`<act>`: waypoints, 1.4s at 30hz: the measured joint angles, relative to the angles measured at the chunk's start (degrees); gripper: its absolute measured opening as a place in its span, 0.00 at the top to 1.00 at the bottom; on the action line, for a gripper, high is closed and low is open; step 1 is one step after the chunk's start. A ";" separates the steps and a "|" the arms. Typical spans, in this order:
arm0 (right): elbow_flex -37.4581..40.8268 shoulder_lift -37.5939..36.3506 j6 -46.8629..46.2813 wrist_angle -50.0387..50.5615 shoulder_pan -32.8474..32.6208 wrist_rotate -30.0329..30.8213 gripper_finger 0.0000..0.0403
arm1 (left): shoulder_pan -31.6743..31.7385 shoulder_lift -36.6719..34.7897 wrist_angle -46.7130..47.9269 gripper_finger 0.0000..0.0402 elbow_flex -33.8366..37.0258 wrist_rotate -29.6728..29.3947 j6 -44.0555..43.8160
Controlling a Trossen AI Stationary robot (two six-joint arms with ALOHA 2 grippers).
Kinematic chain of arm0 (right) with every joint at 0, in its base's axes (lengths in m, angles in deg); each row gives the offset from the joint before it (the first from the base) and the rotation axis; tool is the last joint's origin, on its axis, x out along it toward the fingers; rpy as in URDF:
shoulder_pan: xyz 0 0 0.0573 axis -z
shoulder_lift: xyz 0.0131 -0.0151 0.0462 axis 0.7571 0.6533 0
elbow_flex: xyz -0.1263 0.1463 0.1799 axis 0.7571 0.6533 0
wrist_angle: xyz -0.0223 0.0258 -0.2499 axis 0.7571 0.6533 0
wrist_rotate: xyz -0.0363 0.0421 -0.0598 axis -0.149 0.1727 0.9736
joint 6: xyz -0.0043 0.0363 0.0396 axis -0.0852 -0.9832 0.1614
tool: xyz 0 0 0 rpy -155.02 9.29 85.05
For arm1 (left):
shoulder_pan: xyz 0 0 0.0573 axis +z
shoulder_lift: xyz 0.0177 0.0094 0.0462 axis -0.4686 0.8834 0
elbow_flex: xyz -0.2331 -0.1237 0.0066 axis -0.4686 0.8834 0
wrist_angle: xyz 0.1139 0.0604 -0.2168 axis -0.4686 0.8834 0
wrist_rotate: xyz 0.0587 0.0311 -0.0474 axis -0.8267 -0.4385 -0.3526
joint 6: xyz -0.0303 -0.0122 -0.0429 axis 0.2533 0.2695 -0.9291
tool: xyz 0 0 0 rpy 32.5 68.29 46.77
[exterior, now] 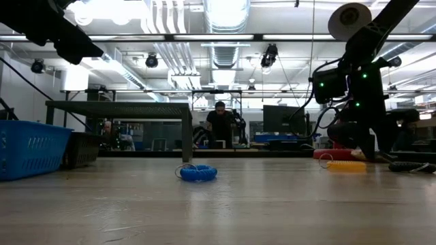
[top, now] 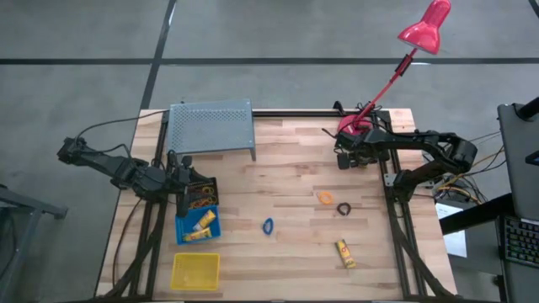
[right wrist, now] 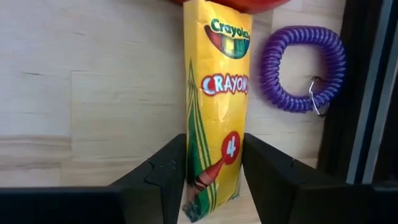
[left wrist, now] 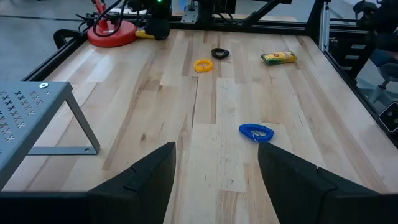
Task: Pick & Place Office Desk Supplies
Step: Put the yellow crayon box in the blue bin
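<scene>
My right gripper [right wrist: 214, 171] is at the table's far right, beside the pink lamp's red base [top: 354, 126], pointing steeply down at a yellow crayon box [right wrist: 214, 106]. A purple coil ring [right wrist: 301, 68] lies on the wood next to that box. My left gripper [left wrist: 217, 180] hangs open and holding nothing above the bins [top: 198, 225] at the left. Out on the table lie a blue coil ring [top: 268, 225], an orange coil ring [top: 325, 198], a black ring [top: 344, 209] and a second crayon box [top: 344, 252]. My right gripper has the crayon box between its two fingers, one against each long side [right wrist: 202, 180], near the end that carries the number. The fingers come from above, slanting down, and lie across the box. The box lies flat on the table.
A grey perforated shelf [top: 210, 126] stands at the far left. Along the left edge are a black bin [top: 200, 194] with rubber bands, a blue bin with yellow boxes and a yellow bin [top: 195, 271]. The lamp's arm [top: 392, 76] leans out past the far right corner.
</scene>
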 joint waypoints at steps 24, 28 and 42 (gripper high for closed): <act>-2.77 -6.54 1.34 -0.28 -1.30 -8.31 0.75 | 0.00 -0.01 0.00 0.42 0.01 0.00 0.00; -4.18 -11.28 4.86 -1.40 -4.78 -9.94 0.75 | 0.00 -0.01 -0.01 0.42 0.00 0.00 0.00; -4.69 -26.85 17.27 -36.41 -23.49 -10.40 0.75 | 0.02 -0.02 0.00 0.42 0.02 0.00 0.00</act>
